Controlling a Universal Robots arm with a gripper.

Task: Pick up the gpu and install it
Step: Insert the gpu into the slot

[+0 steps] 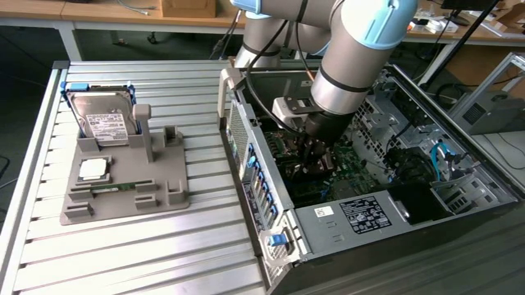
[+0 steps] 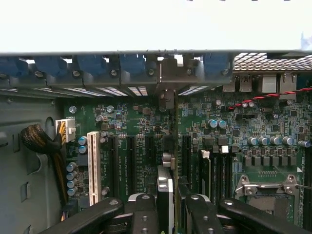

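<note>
Going from the exterior view's left, we see a grey holder (image 1: 123, 181) on the bench (image 1: 123, 258), well away from the tool, carrying a drive (image 1: 102, 120) and a thin stick (image 1: 122, 186). Another of its rests holds a square silver chip. To the right stands the open case (image 1: 328, 227), and our arm (image 1: 353, 55) reaches down into it with the tool (image 1: 316, 161) low over the board (image 1: 355, 166).

We judge the step in hand to be the install: the gpu (image 2: 165, 146) sits between the tool's fingers (image 2: 146, 214), which are closed narrow on it, and it hangs edge-on right ahead of the tool, over the slots (image 2: 131, 156). Its far end lines up with the bracket openings (image 2: 175, 73) at the case's rear wall.

The move now calls for keeping the card square to a slot and pressing evenly.

From the wrist the gpu looks like a thin dark blade with a silvery edge near the fingers. We cannot tell whether it is already seated.
</note>
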